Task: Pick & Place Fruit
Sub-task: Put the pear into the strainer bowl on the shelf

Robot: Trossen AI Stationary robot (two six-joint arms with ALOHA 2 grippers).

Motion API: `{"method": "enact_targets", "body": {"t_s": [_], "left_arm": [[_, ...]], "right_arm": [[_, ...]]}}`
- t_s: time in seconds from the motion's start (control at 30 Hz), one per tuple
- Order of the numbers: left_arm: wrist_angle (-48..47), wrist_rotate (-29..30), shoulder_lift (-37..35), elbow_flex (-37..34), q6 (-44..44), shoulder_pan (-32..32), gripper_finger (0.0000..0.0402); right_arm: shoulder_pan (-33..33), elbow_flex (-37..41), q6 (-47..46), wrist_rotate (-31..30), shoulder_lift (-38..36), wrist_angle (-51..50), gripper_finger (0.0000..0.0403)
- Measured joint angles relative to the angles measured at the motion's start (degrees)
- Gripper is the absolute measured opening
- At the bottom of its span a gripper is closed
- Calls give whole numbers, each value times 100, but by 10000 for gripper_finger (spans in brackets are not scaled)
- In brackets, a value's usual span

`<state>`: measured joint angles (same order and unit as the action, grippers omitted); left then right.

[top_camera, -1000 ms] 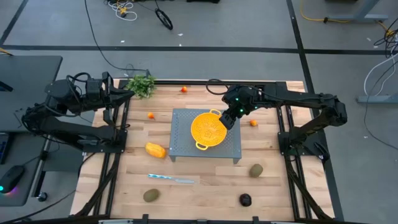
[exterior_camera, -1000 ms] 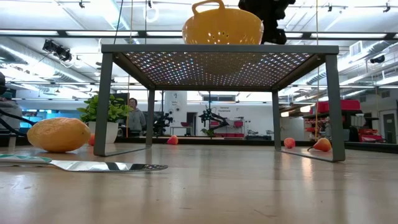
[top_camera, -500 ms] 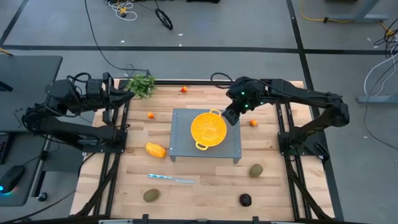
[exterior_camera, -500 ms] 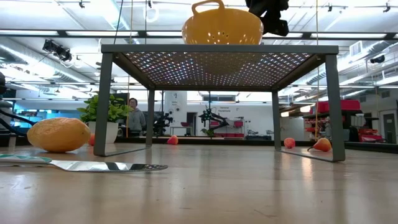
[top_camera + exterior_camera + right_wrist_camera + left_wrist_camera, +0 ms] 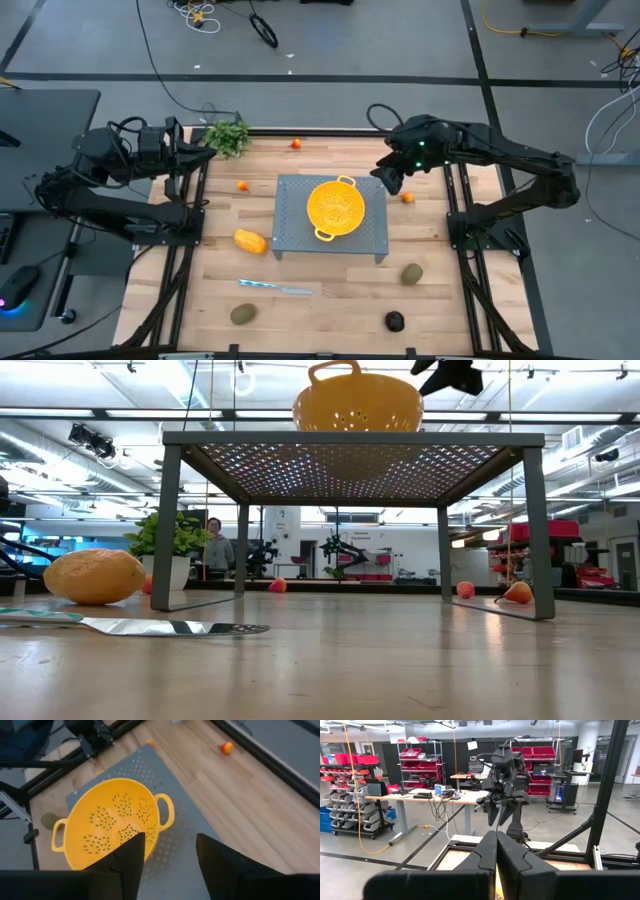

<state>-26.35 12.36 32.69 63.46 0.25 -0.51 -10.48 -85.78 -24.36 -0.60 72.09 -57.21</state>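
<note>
**High view: fruit all on the table, colander empty**

Right gripper (image 5: 391, 180) hangs above the table beside the grey perforated stand (image 5: 290, 232), its fingers (image 5: 131, 851) parted and holding nothing. Yellow colander (image 5: 334, 207) sits on the stand, nothing in it.

Left gripper (image 5: 496, 851) waits over the table's left edge, fingers closed and empty.

Fruit placement: yellow-orange oblong (image 5: 250, 241) left of the stand; orange-red balls at the far edge (image 5: 296, 144), left of the stand (image 5: 242, 185) and just right of it (image 5: 407, 198); brownish-green ovals near the front edge (image 5: 242, 314) and toward the right (image 5: 411, 274); blackish round one (image 5: 395, 321) at the front edge.
</note>
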Motion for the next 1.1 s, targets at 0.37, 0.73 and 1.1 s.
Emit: {"method": "enact_targets", "body": {"t_s": [0.37,0.73,1.1], "left_arm": [[2,-2,0,0,90,0,5],[2,-2,0,2,111,0,6],[2,-2,0,0,109,0,6]], "right_arm": [[0,0,45,-691,-527,-618,137],[0,0,90,-1166,-526,-1112,135],[-185,0,197,-1130,-529,-999,135]]}}
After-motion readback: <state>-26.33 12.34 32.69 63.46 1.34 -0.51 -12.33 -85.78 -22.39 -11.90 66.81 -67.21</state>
